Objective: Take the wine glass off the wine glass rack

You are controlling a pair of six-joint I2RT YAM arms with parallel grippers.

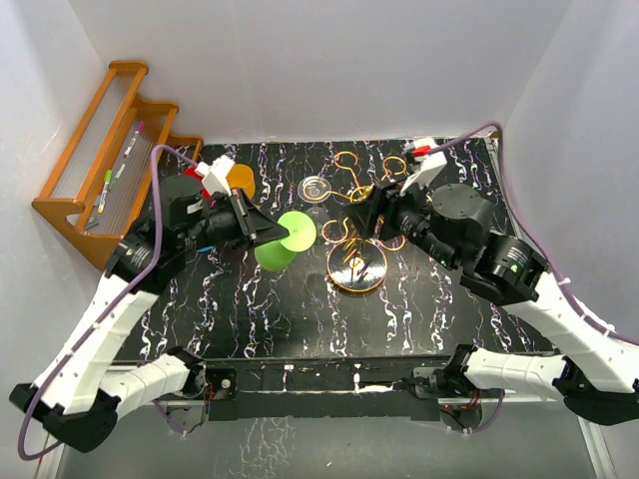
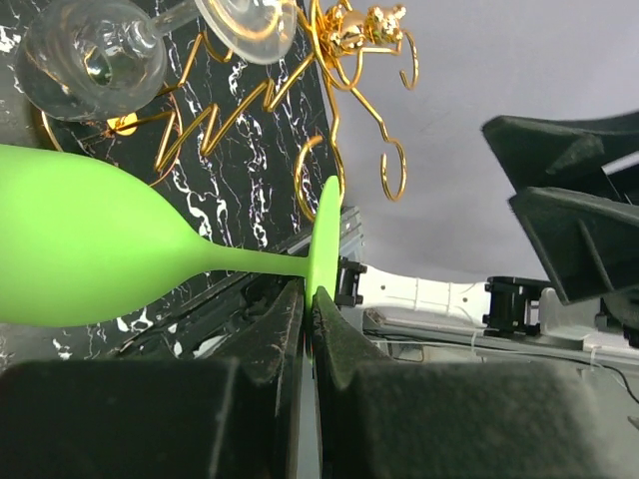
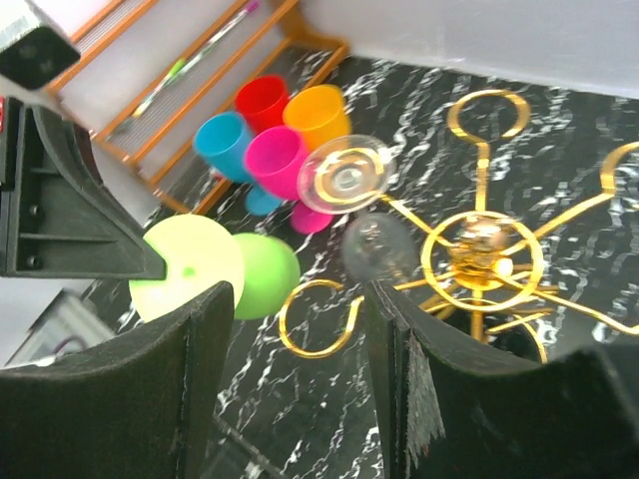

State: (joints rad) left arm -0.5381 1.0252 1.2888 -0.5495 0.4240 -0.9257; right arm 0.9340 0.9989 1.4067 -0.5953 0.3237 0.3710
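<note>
Left gripper (image 2: 310, 299): fingers pinched fully together on the foot rim of the green wine glass (image 2: 100, 249).
Axis: in the left wrist view the green wine glass lies sideways, with its stem running 3 to 9 o'clock and its bowl at 9.
Place: in the top view it sits at about 8 o'clock from the wine glass rack (image 1: 356, 269), beside a ring loop and seemingly free of it.
Right gripper (image 3: 300, 294): jaws partly open, holding nothing.
Clear wine glass (image 3: 377, 244): hangs on the rack, near the right gripper at its 10 o'clock in the top view.
Coming move: likely a pull toward 9 o'clock, away from the loop. The left arm is the one placed for it.
</note>
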